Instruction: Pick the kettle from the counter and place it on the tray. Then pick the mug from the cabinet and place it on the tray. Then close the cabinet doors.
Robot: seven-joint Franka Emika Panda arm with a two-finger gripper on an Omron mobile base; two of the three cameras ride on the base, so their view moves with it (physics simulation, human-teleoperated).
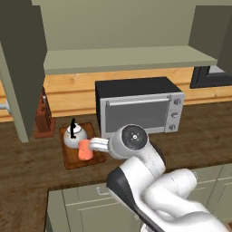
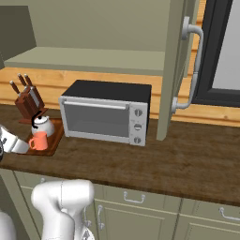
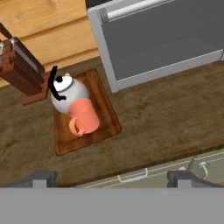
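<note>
- A reddish-brown wooden tray lies on the dark wood-grain table, holding a silver kettle with a black handle and an orange mug, upright and touching the kettle's front.
- The claw's dark fingertips stand wide apart, holding nothing, back from the tray.
- A knife block stands just beside the tray; a grey toaster oven sits on its other side.
- Above, the olive-green cabinet has its doors open, showing a pale shelf.

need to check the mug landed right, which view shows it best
The hand view: the mug stands unobstructed on the tray beside the kettle, handle visible. The left base view has it partly behind the arm; in the right base view it is small at the edge.
</note>
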